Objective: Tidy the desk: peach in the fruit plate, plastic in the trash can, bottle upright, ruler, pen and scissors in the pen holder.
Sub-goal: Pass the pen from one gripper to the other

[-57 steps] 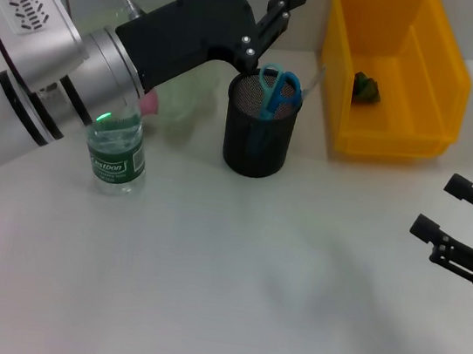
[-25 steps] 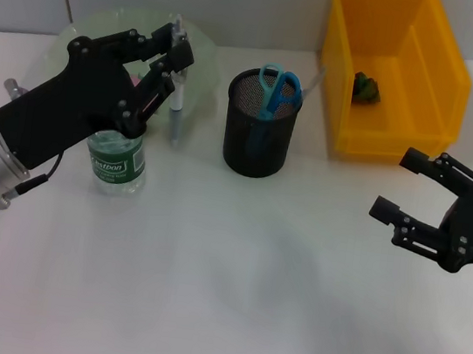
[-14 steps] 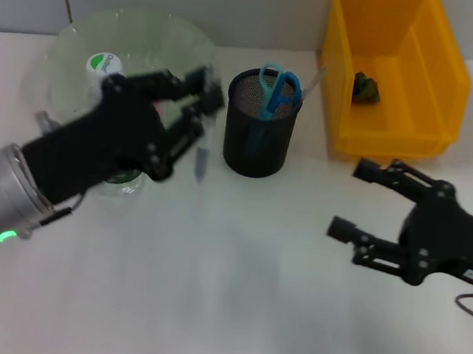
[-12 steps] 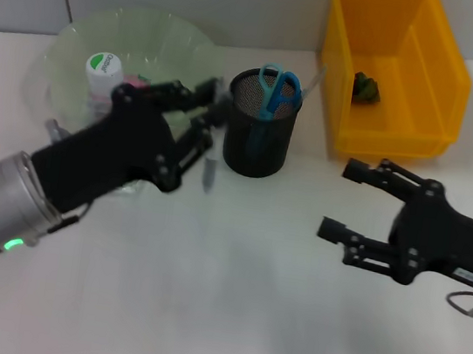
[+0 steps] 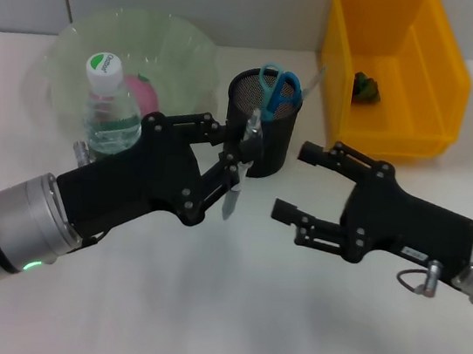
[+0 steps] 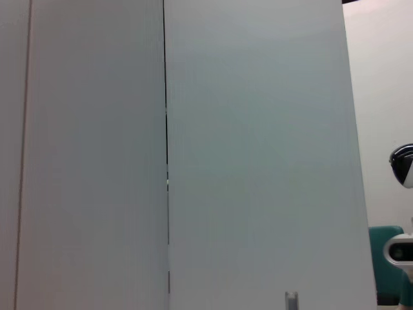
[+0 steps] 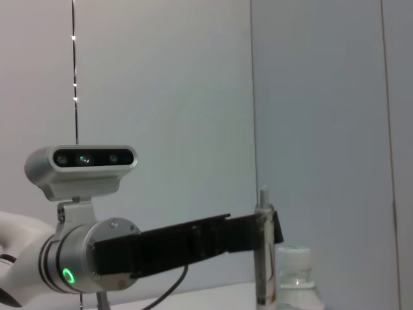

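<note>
My left gripper (image 5: 240, 162) is shut on a grey pen (image 5: 238, 170), held nearly upright above the table just in front of the black mesh pen holder (image 5: 272, 151). Blue-handled scissors (image 5: 278, 89) stand in the holder. My right gripper (image 5: 294, 182) is open, a short way to the right of the pen and pointing at it. In the right wrist view the pen (image 7: 263, 252) stands upright in the left fingers (image 7: 248, 231). The bottle (image 5: 106, 112) stands upright. A pink peach (image 5: 141, 93) lies in the green fruit plate (image 5: 135, 22). Green plastic (image 5: 366, 88) lies in the yellow trash can (image 5: 419, 132). I cannot make out the ruler.
The plate and bottle are at the back left, the trash can at the back right, with the pen holder between them. Both arms meet over the middle of the white table (image 5: 249, 337). The left wrist view shows mostly a grey wall (image 6: 258, 155).
My left arm carried the pen from over the plate forward and right, to in front of the pen holder. My right arm swept left from the table's right side toward the pen.
</note>
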Available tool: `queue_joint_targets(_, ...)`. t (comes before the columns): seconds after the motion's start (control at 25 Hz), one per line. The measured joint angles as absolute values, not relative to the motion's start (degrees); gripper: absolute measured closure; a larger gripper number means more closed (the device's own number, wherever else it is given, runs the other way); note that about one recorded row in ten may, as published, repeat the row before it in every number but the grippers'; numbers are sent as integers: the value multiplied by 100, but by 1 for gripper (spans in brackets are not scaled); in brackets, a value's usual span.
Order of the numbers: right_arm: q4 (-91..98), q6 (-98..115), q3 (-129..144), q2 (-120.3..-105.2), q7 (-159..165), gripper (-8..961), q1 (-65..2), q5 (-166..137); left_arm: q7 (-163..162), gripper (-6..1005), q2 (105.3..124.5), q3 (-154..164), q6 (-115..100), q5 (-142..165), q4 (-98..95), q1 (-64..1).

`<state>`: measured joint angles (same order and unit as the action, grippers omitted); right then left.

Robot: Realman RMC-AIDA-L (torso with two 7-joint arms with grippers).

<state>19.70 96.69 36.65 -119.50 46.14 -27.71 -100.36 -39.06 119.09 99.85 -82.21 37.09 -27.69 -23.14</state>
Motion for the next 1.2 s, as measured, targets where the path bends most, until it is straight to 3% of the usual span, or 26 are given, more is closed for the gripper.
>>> queue_joint_targets(0.64, 1691, 9147, 4019, -11956, 4598, 149, -3179, -10057, -3927, 797, 11909, 10142, -8081, 3700, -2759, -2408)
queue_joint_targets(0.84, 1645, 9087, 4020, -11955, 4604, 317, -3223, -10053, -3941, 797, 11910, 10175, -8045, 3700, -2759, -2414)
queue_joint_targets(1.2, 1608, 9102, 4029, -11953, 4595, 433, -3275, -10046, -3946, 797, 11918, 10230, -7994, 3699, -2751, -2472)
